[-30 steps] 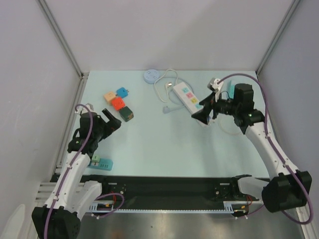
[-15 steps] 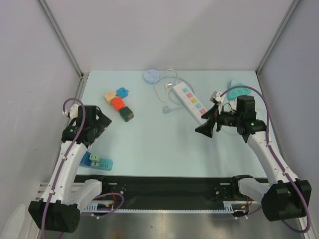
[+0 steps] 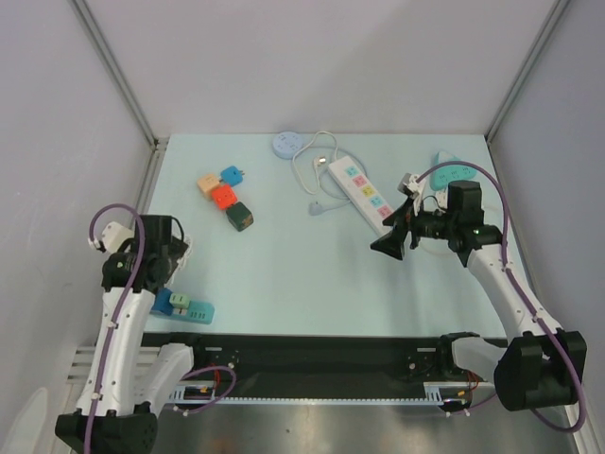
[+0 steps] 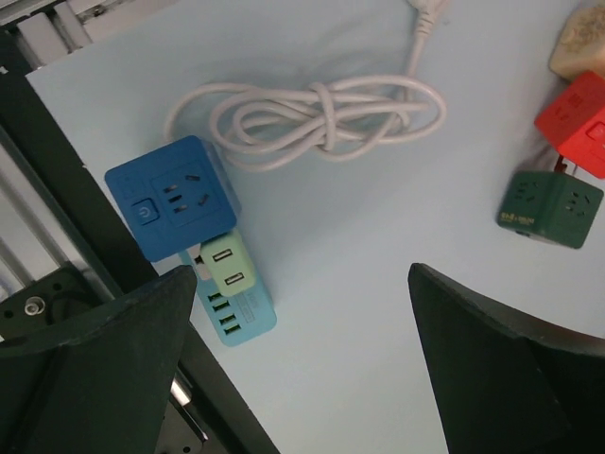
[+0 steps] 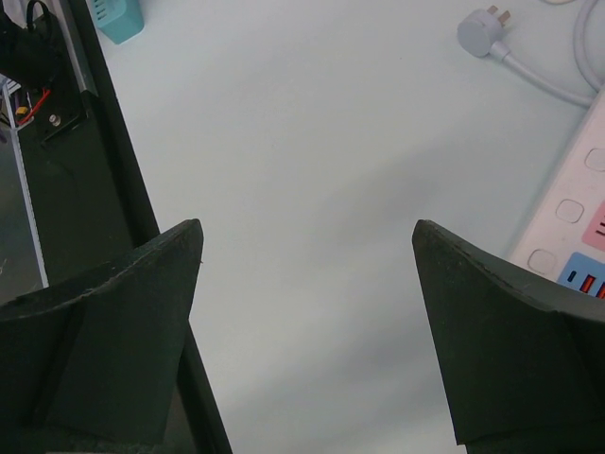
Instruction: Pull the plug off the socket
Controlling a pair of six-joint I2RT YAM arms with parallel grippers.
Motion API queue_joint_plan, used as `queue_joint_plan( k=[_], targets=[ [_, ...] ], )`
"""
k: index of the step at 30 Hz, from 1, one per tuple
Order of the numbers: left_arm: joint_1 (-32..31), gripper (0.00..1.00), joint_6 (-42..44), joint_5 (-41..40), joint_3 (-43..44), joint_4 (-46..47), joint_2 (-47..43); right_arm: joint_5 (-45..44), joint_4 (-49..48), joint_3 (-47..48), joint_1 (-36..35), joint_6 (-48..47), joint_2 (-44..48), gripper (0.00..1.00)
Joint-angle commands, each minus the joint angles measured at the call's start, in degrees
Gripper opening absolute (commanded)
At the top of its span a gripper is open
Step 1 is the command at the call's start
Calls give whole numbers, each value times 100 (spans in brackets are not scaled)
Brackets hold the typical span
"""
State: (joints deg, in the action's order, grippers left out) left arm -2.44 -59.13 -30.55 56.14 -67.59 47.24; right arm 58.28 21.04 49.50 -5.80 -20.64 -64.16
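Pale-blue tabletop (image 3: 284, 255) seen from above: the left pincer (image 3: 178, 257) hangs well above the table near a small blue-and-teal cluster (image 3: 184, 305), while the right pincer (image 3: 386, 244) hovers just beside the white power strip (image 3: 362, 192), holding nothing. In the left wrist view that pincer is spread wide and empty, with the pale green plug (image 4: 227, 267) near the finger on the view's left. This looks like the approach: centre the gap over the plug, grip its short sides and pull straight away, perhaps bracing the socket. The plug sits snug between a blue cube socket (image 4: 168, 197) and a teal block (image 4: 241, 307), two slots facing up. In the right wrist view the jaws are likewise spread over bare table.
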Motion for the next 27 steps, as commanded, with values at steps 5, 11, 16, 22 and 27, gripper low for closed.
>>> queue_joint_plan(
  k=[5,11,16,22,27],
  targets=[
    [753,100,-178,-84,-366,-79,-312,-1,-73,-63,176,-115,-246,97],
    [1701,100,156,609,-990,386,-470,34,-38,-54,308,-142,-465,97],
    [2422,100,587,926,-1333,808,-340,52,-12,-54,378,-177,-589,97],
    [2775,100,790,1244,-1465,1117,-75,34,23,-54,413,-238,-738,97],
    [2950,99,763,1384,-1694,1362,109,8,41,-45,466,-265,-765,97]
  ],
)
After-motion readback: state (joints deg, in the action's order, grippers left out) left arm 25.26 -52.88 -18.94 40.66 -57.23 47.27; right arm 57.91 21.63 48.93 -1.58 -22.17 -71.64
